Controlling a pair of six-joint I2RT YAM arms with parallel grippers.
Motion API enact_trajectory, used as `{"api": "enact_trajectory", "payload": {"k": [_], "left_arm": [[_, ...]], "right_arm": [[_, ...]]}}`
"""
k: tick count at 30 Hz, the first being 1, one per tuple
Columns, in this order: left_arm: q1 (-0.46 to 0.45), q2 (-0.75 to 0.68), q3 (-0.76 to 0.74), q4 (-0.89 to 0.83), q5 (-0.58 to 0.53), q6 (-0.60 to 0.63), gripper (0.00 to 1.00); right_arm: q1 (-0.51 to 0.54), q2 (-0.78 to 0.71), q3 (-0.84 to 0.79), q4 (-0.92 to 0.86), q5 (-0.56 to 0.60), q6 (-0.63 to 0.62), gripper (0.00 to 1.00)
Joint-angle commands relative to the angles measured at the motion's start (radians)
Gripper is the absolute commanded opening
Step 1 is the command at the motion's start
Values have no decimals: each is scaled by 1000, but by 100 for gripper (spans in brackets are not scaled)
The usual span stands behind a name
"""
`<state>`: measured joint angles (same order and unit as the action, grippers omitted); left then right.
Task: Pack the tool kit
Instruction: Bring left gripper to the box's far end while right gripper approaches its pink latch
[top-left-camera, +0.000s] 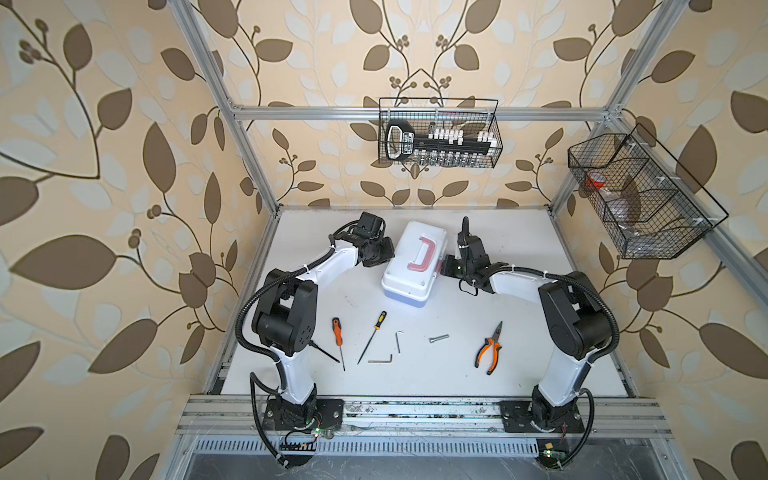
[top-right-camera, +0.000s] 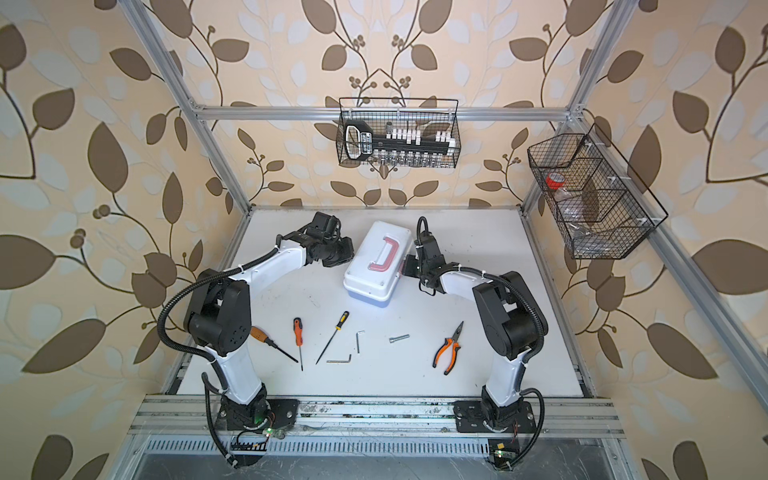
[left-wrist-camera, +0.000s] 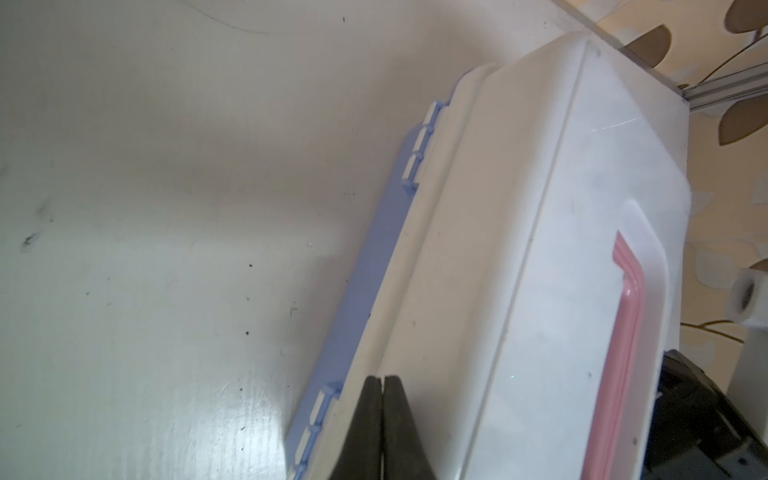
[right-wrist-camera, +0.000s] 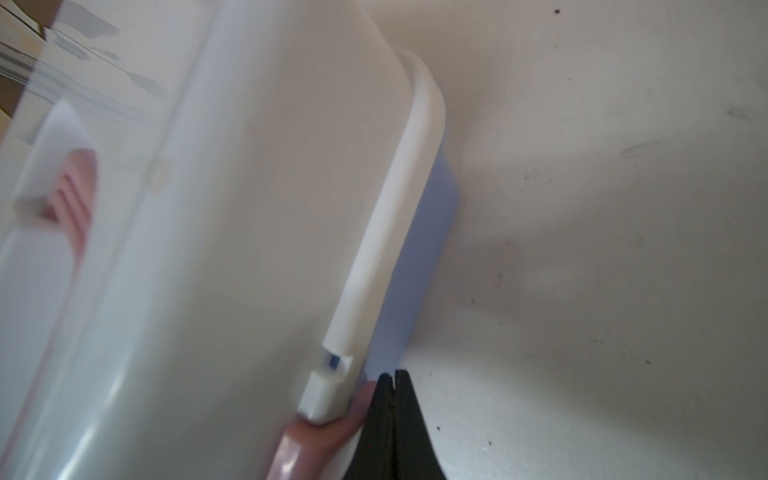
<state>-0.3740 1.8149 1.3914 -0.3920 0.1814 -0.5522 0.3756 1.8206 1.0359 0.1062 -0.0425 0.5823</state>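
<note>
Slippage is the main worry. The tool kit (top-left-camera: 413, 262) sits closed and skewed on the tabletop (top-left-camera: 540, 365), with the left gripper (left-wrist-camera: 383, 380) at its hinge side and the right gripper (right-wrist-camera: 392, 376) at its latch side. Both grippers have their jaws pressed together and hold nothing. The right gripper's tips lie just beside the pinkish latch (right-wrist-camera: 316, 436) and seem to touch it. The left gripper's tips sit over the rim of the white lid (left-wrist-camera: 519, 208), above the blue base (left-wrist-camera: 357, 291), but I cannot tell whether they make contact.

The case looks light, so a pry at the latch could slide or spin it instead of popping the catch, especially if the left gripper braces it poorly. Closed tips could also skid off the smooth latch. If the left gripper bears down on the lid, it may hold shut what the right gripper is trying to free.

With the lid down, the case's inside is hidden. Nothing looks packed. On the side of the case toward the arm bases lie:
- an orange screwdriver (top-left-camera: 337, 332)
- a yellow-black screwdriver (top-left-camera: 376, 328)
- a third screwdriver (top-right-camera: 270, 343), partly under the left arm
- two hex keys (top-left-camera: 399, 340)
- a bolt (top-left-camera: 439, 338)
- pliers (top-left-camera: 489, 349)

Beyond the case, a wire basket (top-left-camera: 384, 120) on the back rail holds a black socket holder (top-left-camera: 436, 143). To the case's right, a second basket (top-left-camera: 673, 224) holds something red (top-left-camera: 596, 180) and clear packaging I cannot identify.
</note>
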Motion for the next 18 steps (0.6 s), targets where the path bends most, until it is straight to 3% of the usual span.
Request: {"api": "enact_trajectory", "payload": {"k": [1, 4, 7, 11, 12, 15, 18], "left_arm": [[-9, -105, 42, -23, -34, 1, 12], [-28, -109, 102, -45, -26, 56, 29], [-64, -83, 163, -74, -12, 154, 58], [-89, -15, 237, -149, -50, 240, 78], [-91, 4, 250, -161, -55, 248, 99], [-91, 59, 290, -200, -42, 263, 99], [-101, 88, 296, -198, -62, 271, 99]], "right_arm": [[-51, -97, -60, 13, -29, -12, 0], [-94, -170, -119, 16, -62, -19, 0], [-136, -222, -168, 33, -148, -32, 0], [-163, -255, -210, 66, -292, -28, 22], [-163, -264, -222, 83, -315, -24, 29], [-163, -286, -261, 155, -385, 5, 47], [-163, -290, -273, 176, -420, 17, 58]]}}
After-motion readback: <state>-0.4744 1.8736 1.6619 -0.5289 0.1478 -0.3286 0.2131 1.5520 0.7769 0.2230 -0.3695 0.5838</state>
